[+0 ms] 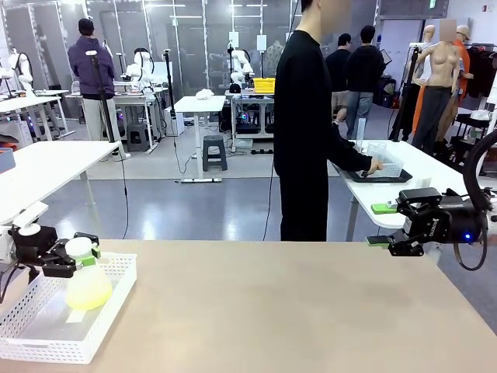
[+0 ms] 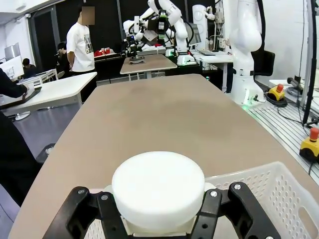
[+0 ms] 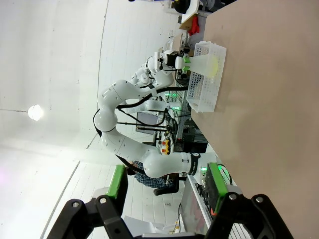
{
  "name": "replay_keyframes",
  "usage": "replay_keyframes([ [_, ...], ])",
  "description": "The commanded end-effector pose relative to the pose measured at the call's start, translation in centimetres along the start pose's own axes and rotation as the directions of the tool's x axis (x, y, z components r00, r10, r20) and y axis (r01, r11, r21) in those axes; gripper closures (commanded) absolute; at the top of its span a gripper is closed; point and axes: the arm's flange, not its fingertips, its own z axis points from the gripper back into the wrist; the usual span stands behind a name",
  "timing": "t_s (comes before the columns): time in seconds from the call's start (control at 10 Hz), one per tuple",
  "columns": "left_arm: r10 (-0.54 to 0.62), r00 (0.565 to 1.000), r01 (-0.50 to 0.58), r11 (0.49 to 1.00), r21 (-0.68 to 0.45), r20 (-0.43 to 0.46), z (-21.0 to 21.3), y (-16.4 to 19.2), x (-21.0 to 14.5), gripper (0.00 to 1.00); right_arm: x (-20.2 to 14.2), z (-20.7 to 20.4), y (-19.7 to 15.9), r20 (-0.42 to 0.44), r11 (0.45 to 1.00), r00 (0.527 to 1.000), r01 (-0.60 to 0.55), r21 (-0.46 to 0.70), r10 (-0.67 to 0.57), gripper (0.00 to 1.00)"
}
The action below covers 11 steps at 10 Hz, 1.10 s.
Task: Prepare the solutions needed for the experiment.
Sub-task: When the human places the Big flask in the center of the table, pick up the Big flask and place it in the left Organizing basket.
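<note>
In the white basket [image 1: 109,299] at the worktop's [image 1: 295,311] left corner, the left tool [image 1: 80,256] clenches the flask's [image 1: 87,286] neck; yellow-green liquid [image 1: 89,297] sits inside. The right tool [image 1: 388,225] hangs released.

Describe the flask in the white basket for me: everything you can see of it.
The flask is a clear, cone-shaped vessel, plastic or glass by its look, standing upright in the white basket at the table's left end. A white round cap closes its narrow neck. Pale yellow-green liquid fills its wide lower part. The left gripper is shut on the neck just under the cap.
</note>
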Motion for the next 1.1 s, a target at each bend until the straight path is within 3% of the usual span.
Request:
replay_keyframes([
  [0.0,-0.021,1.0,0.022,0.999,-0.026,0.011,-0.1,0.7,-0.6,0.96,0.1,0.0,0.1,-0.001,1.0,1.0,-0.004,0.004,0.004,0.2],
  [0.2,-0.001,1.0,0.001,1.0,-0.03,0.019,-0.2,0.6,-1.2,0.96,0.1,0.0,0.1,-0.001,1.0,1.0,-0.004,0.004,0.004,0.2],
  [0.3,0.011,1.0,-0.01,0.999,-0.032,0.018,-0.2,0.5,-1.3,0.57,0.1,0.0,0.1,-0.001,1.0,1.0,-0.004,0.004,0.004,0.2],
  [0.4,0.008,1.0,-0.007,0.999,-0.042,0.022,-0.2,0.5,-1.2,0.57,0.1,0.0,0.1,-0.001,1.0,1.0,-0.004,0.004,0.004,0.2],
  [0.5,0.005,0.999,-0.004,1.0,-0.028,0.038,0.4,0.5,-1.2,0.37,0.1,0.0,0.1,-0.001,1.0,1.0,-0.004,0.004,0.004,0.2],
  [0.6,0.006,0.999,-0.004,1.0,-0.027,0.051,0.7,0.5,-1.1,0.55,0.1,0.0,0.1,-0.001,1.0,1.0,-0.004,0.004,0.004,0.2],
  [0.7,0.007,0.998,-0.006,1.0,-0.028,0.06,0.9,0.5,-1.1,0.17,0.1,0.0,0.1,-0.001,1.0,1.0,-0.004,0.004,0.004,0.2],
  [0.8,0.012,0.998,-0.01,1.0,-0.024,0.059,1.0,0.5,-1.2,0.35,0.1,0.0,0.1,-0.001,1.0,1.0,-0.004,0.004,0.004,0.2],
  [0.9,0.014,0.998,-0.012,1.0,-0.02,0.062,1.3,0.4,-1.3,0.0,0.1,0.0,0.1,-0.001,1.0,1.0,-0.004,0.004,0.004,0.2],
  [1.0,0.016,0.998,-0.015,1.0,-0.012,0.061,1.6,0.2,-1.3,0.15,0.1,0.0,0.1,-0.001,1.0,1.0,-0.004,0.004,0.004,0.2],
])
